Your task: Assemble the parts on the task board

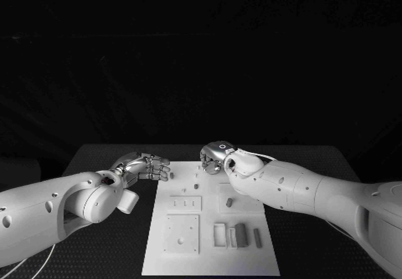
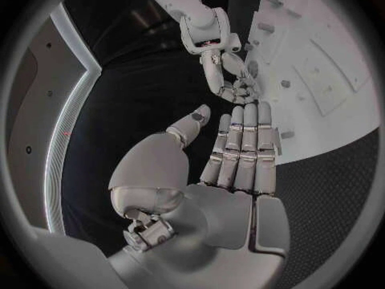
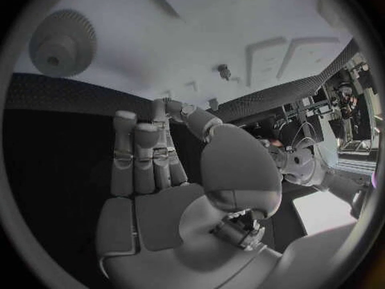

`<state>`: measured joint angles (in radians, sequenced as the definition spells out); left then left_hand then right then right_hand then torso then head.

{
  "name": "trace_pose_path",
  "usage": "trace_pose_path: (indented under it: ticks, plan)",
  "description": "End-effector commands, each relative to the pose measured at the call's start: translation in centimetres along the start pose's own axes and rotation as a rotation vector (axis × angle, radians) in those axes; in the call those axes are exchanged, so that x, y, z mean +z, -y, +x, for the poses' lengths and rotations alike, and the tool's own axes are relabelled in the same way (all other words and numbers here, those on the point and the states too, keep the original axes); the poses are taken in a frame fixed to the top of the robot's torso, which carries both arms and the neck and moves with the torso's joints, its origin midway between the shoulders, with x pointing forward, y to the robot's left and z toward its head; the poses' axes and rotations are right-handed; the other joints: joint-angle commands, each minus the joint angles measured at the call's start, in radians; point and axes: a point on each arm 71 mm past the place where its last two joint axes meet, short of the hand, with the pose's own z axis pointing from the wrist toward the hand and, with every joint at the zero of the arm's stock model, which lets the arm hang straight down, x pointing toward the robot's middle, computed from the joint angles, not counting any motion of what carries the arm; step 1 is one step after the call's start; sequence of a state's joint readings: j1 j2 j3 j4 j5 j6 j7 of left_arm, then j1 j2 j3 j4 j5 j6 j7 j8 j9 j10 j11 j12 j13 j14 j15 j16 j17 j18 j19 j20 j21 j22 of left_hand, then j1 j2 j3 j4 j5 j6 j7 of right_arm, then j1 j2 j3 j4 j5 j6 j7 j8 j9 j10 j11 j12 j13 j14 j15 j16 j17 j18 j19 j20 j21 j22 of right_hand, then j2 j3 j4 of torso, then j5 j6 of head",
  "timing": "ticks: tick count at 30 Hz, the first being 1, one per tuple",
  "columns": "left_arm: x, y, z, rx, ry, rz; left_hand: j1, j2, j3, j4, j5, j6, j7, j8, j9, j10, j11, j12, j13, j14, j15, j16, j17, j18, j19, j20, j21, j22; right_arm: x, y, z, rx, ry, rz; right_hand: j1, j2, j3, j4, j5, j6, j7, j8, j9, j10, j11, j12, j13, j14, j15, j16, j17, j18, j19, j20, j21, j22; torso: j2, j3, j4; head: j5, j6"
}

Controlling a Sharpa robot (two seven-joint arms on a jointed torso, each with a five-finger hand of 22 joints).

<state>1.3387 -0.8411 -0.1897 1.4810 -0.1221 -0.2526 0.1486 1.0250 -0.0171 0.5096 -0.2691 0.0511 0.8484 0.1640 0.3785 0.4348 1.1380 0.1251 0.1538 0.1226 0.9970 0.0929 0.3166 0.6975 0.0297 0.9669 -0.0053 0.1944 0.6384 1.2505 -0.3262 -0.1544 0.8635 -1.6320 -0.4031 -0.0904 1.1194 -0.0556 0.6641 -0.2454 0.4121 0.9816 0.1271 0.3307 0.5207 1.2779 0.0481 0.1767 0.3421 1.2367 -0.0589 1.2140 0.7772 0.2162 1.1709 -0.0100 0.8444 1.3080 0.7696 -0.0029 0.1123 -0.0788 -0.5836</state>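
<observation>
Both hands hovering at far edge of white task board [image 1: 210, 256] on black table [image 1: 109, 256]. Left hand [image 1: 147, 167] flat, holding nothing. Right hand [image 1: 216, 156] apparently pinching a small part. Grey parts [image 1: 241, 235] lying at board's near end, unpicked. Carry step; next calls for placing the held part.

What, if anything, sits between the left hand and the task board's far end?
Nothing visible does. The left hand hovers beside the far left edge of the task board, fingers apart and holding nothing. The right hand is over the board's far end, not between them.
</observation>
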Motion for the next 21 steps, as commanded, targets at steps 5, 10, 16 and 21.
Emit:
trace_pose_path:
  ticks: [5, 10, 16, 21]
  plan:
    - [-0.11, 0.27, 0.34, -0.006, -0.017, 0.009, -0.004, -0.002, 0.001, 0.002, 0.000, 0.002, 0.005, -0.004, -0.001, 0.006, 0.005, -0.006, -0.001, 0.002, 0.006, -0.005, 0.002, 0.011, 0.002, 0.004, -0.004, 0.002, 0.46, -0.32, -0.30, 0.003, 0.043, 0.005, 0.005, -0.002, 0.007, 0.000, -0.002, 0.043, -0.016, 0.007, 0.034, 0.008, -0.002, -0.006, 0.002, -0.003, -0.005, 0.007, -0.001, 0.046, -0.002, -0.008, 0.006, 0.023, 0.010, -0.0048, 0.0127, -0.006, 0.003]
    - [-0.05, 0.32, 0.32, -0.005, -0.015, 0.010, -0.004, -0.002, 0.001, 0.002, 0.000, 0.002, 0.005, -0.004, -0.001, 0.006, 0.005, -0.007, -0.001, 0.002, 0.006, -0.005, 0.002, 0.011, 0.002, 0.004, -0.004, 0.002, 0.65, -0.50, -0.53, 0.003, 0.043, 0.001, 0.005, -0.003, 0.007, -0.001, -0.002, 0.043, -0.016, 0.006, 0.034, 0.008, -0.002, -0.006, 0.003, -0.003, -0.005, 0.007, -0.001, 0.046, -0.002, -0.008, 0.007, 0.023, 0.015, -0.0081, 0.0188, -0.010, 0.004]
    - [0.07, 0.34, 0.40, -0.005, -0.015, 0.010, -0.004, -0.003, 0.001, 0.002, 0.000, 0.002, 0.005, -0.004, -0.002, 0.007, 0.005, -0.007, -0.001, 0.002, 0.006, -0.005, 0.003, 0.011, 0.002, 0.004, -0.004, 0.002, 0.81, -0.68, -0.69, 0.002, 0.041, -0.001, 0.004, -0.003, 0.008, -0.001, -0.002, 0.043, -0.016, 0.006, 0.034, 0.008, -0.002, -0.007, 0.004, -0.003, -0.005, 0.008, -0.001, 0.046, -0.002, -0.009, 0.008, 0.023, 0.017, -0.0082, 0.0178, -0.010, 0.000]
    - [0.06, 0.38, 0.44, -0.005, -0.017, 0.011, -0.004, -0.003, 0.001, 0.002, 0.000, 0.002, 0.005, -0.004, -0.002, 0.007, 0.005, -0.008, -0.001, 0.002, 0.006, -0.006, 0.003, 0.011, 0.003, 0.004, -0.004, 0.002, 0.90, -0.58, -0.68, -0.001, 0.034, 0.004, 0.004, -0.004, 0.009, -0.001, -0.002, 0.042, -0.015, 0.005, 0.034, 0.007, -0.002, -0.007, 0.005, -0.004, -0.005, 0.008, -0.001, 0.046, -0.003, -0.009, 0.008, 0.023, 0.017, -0.0081, 0.0178, -0.009, -0.006]
